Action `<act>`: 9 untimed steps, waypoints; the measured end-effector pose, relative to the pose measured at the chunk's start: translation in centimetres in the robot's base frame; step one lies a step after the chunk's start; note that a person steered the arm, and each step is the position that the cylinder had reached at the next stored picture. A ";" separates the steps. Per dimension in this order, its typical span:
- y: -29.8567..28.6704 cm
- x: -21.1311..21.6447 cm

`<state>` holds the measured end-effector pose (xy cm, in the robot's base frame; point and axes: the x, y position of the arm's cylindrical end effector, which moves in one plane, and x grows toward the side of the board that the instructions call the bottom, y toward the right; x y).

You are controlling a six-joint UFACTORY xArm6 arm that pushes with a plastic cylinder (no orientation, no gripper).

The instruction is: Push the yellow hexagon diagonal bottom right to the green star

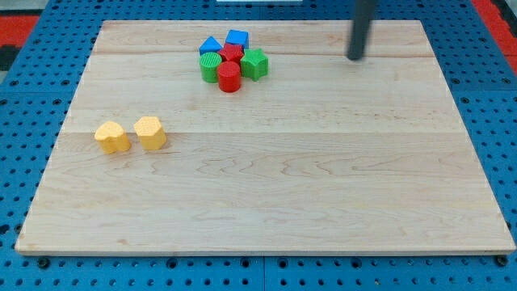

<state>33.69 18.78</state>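
Your end effector: a straight dark rod with nothing to open or shut and holding nothing. My tip (356, 57) sits near the view's top right of the worktop (323, 186), touching no block, well apart from all of them.

Cluster, view's top centre, to the tip's left: green star (254, 63) on its right side, red cylinder (229, 77), green cylinder (211, 67), a red block (232, 53) of unclear shape, blue triangle (210, 46), blue cube (237, 38), all packed together.

View's left, well apart from the cluster: yellow hexagon (151, 132), with a yellow heart (111, 137) just beside it on its left.
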 end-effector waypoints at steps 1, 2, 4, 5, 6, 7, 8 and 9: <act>-7.8 7.2; -17.0 11.4; -24.3 24.0; -27.5 24.0; -37.4 22.6; -40.7 17.2; -39.7 12.5; -42.8 12.3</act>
<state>46.03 -24.06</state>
